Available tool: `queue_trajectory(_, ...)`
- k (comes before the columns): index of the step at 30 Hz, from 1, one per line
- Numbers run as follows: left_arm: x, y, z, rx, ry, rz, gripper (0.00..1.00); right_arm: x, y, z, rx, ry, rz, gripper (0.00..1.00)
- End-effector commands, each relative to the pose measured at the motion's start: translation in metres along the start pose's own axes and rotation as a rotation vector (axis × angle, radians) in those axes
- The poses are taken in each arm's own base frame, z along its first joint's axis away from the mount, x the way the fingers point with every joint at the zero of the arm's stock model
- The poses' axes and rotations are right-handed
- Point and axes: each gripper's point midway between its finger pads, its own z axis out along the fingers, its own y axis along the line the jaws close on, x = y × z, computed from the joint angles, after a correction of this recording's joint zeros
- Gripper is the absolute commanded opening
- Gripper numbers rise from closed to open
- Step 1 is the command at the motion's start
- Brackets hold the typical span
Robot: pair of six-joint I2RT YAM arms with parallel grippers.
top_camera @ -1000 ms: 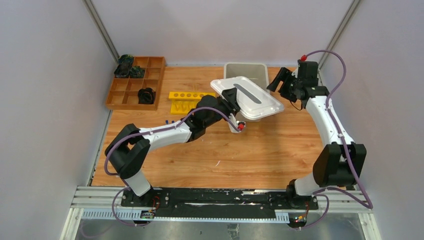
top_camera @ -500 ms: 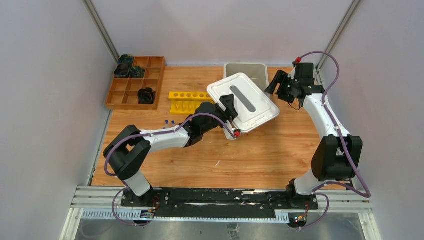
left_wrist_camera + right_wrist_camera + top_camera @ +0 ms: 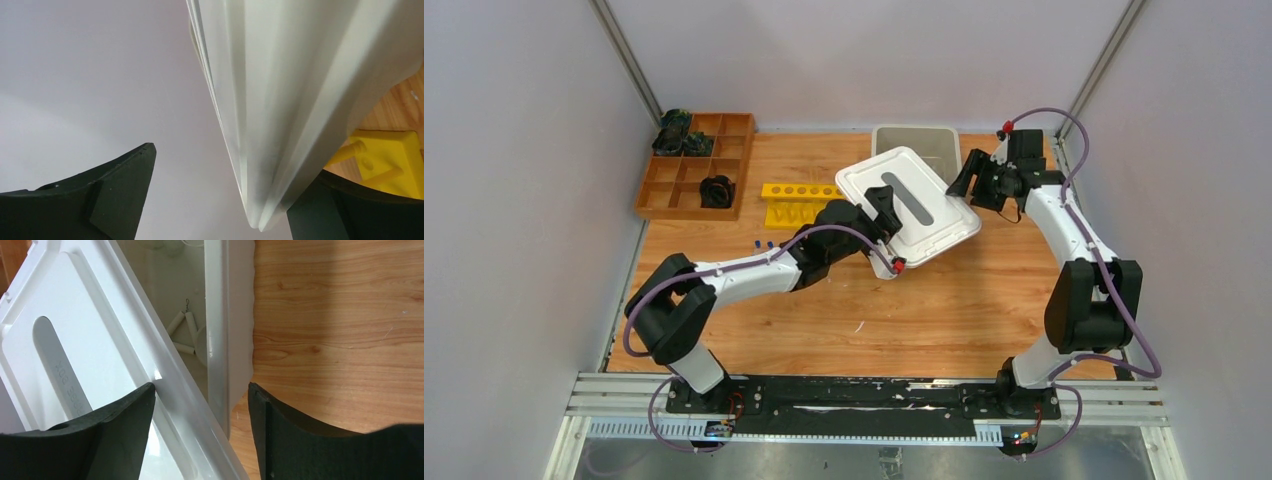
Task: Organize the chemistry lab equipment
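Observation:
A white plastic lid (image 3: 911, 203) lies askew over the near end of the white bin (image 3: 914, 138). My left gripper (image 3: 882, 207) is at the lid's near-left edge, open; in the left wrist view the lid's rim (image 3: 270, 150) leans on the right finger (image 3: 345, 212), far from the left one. My right gripper (image 3: 970, 178) is open at the lid's right corner, straddling the lid's edge (image 3: 185, 390) and the bin wall (image 3: 217, 355). Inside the bin lie a small white triangle (image 3: 181, 332) and a white round dish (image 3: 201, 342). Two blue-capped tubes (image 3: 762, 243) lie on the table.
A yellow tube rack (image 3: 804, 201) stands left of the lid, just behind my left forearm. A wooden compartment tray (image 3: 696, 165) with black objects sits at the back left. Grey walls close in the table on three sides.
My left gripper's jaws have opened wide off the lid, which has swung left and settled lower over the bin. My right gripper has come down-left to the lid's edge, its jaws narrowing slightly.

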Motion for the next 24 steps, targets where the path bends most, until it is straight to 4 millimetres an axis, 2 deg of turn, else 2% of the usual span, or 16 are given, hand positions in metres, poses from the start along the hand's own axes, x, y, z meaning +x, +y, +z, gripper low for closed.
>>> queue_trajectory(1, -0.018, -0.043, -0.008, 0.237, -0.085, -0.031, 0.99, 0.009, 0.001, 0.000, 0.004, 0.050, -0.041, 0.69)
queue_trajectory(3, -0.021, -0.044, -0.010, 0.262, -0.105, -0.035, 1.00, 0.010, 0.000, 0.000, 0.008, 0.053, -0.039, 0.64)
queue_trajectory(8, -0.020, -0.043, -0.013, 0.309, -0.106, -0.058, 1.00, 0.010, -0.001, -0.001, 0.020, 0.051, -0.039, 0.45)
queue_trajectory(13, -0.012, -0.037, -0.017, 0.325, -0.058, -0.113, 1.00, 0.009, -0.001, -0.003, 0.024, 0.049, -0.042, 0.35)
queue_trajectory(18, -0.001, -0.005, -0.023, 0.270, -0.002, -0.276, 1.00, 0.006, -0.002, -0.006, 0.037, 0.038, -0.040, 0.28)
queue_trajectory(24, 0.018, 0.040, -0.038, 0.272, 0.076, -0.624, 1.00, 0.003, -0.008, -0.007, 0.079, 0.016, -0.020, 0.24)
